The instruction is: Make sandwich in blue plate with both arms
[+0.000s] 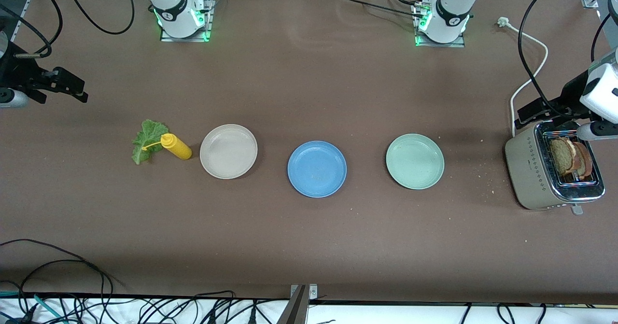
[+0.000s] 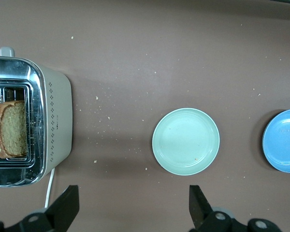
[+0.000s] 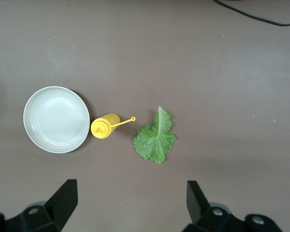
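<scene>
Your blue plate (image 1: 316,168) sits empty at the centre of the front view, between the beige plate (image 1: 228,151) and the pale green plate (image 1: 414,161). The bread slices (image 1: 571,157) stand in the toaster (image 1: 550,170) at that frame's right edge, and the lettuce leaf (image 1: 143,140) lies at mid-left, close beside the yellow mustard bottle (image 1: 176,146).

Your left gripper (image 2: 133,205) hangs high near the toaster, fingers spread wide with nothing between them. Only its wrist view shows that gap; there the blue plate is cut off by the right edge and the bread shows at the left.

Your right gripper (image 3: 130,200) is up over the lettuce end of the table, fingers also wide apart and holding nothing. Its wrist view shows the leaf's pale midrib, but neither the blue plate nor the bread.
</scene>
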### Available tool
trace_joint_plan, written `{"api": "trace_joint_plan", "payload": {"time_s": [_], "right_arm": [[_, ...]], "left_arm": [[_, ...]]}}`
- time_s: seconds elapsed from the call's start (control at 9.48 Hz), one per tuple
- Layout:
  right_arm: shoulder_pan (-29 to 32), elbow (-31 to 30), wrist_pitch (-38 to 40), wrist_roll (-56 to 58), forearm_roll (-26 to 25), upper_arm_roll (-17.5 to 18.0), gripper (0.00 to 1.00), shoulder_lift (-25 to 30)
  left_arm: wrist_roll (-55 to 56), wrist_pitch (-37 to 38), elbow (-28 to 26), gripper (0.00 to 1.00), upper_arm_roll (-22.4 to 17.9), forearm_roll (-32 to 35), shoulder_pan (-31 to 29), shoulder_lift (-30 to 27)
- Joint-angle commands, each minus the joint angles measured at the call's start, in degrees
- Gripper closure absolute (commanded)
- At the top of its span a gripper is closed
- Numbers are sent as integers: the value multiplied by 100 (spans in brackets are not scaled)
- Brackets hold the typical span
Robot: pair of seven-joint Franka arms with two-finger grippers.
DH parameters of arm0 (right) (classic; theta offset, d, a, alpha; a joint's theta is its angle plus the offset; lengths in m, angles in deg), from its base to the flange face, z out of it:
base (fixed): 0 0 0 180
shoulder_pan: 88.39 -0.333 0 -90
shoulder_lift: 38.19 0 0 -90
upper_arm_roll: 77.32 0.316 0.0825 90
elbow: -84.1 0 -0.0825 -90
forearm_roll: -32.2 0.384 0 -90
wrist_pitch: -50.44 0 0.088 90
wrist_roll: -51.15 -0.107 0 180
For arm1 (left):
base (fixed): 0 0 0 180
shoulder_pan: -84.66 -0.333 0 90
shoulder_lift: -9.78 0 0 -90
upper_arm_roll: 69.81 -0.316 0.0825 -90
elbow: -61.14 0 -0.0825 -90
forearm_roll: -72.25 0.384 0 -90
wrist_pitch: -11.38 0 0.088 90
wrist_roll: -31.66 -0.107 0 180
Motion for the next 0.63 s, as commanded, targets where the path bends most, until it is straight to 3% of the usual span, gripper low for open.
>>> {"api": "trace_joint_plan", "payload": {"time_s": [0.0,0.53], "right_arm": [[-7,59,48,40,14,4,0,23],[-7,59,48,40,14,4,0,22]], "left_arm": [[-106,96,4,0,29,140,-21,-72],[-350,88,197,0,-68,140,-257,-20]]}}
